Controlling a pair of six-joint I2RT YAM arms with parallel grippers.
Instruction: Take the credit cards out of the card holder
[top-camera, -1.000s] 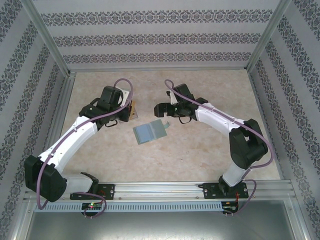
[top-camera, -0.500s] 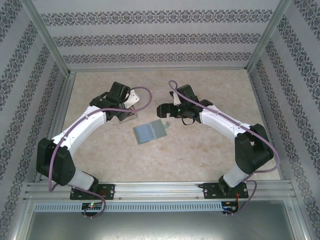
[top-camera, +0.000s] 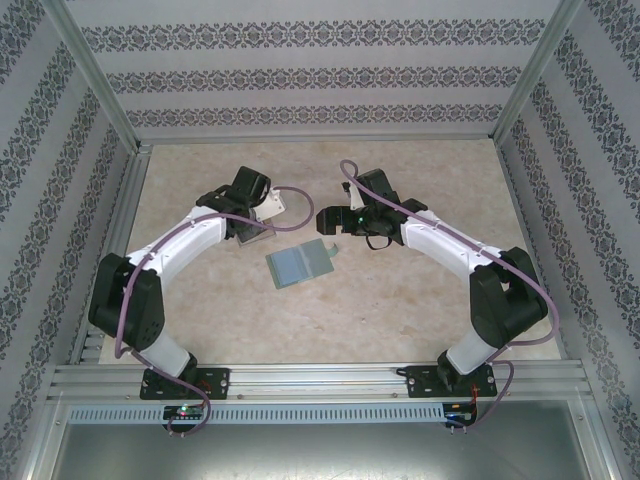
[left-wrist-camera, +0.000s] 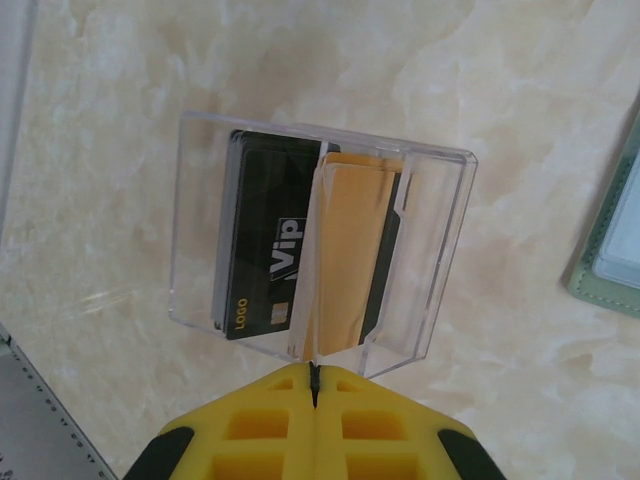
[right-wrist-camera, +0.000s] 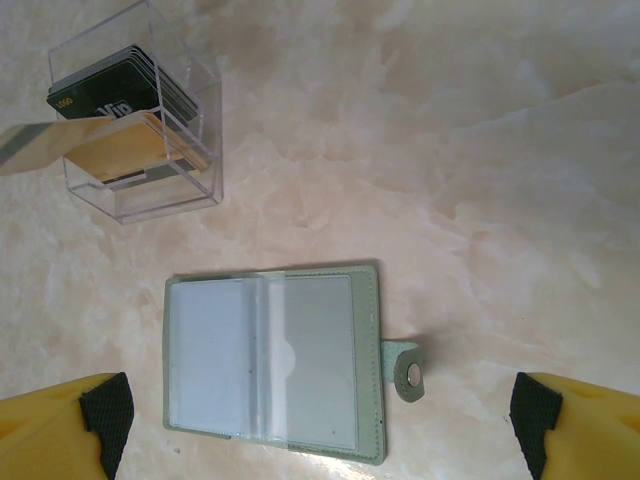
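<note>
The grey-green folding card holder (top-camera: 300, 262) with pale blue-grey lining lay open and flat on the beige marbled tabletop (top-camera: 420, 300), between the two arms. Its small closing tab (right-wrist-camera: 405, 368) stuck out from one short edge. Near it, on the left arm's side, stood a clear plastic tray (left-wrist-camera: 195, 230). A black card (left-wrist-camera: 265, 240) with pale "Vip" lettering sat inside the tray. The left gripper (left-wrist-camera: 313, 372) had its yellow fingers (left-wrist-camera: 250, 430) pressed to a thin slit on the near edge of a thin tan-orange card (left-wrist-camera: 350, 250). That card's far end reached into the tray beside the black card. The right gripper (top-camera: 328, 220) hovered above the card holder with its fingers (right-wrist-camera: 60, 430) spread wide. In the right wrist view the card holder lay between them.
</note>
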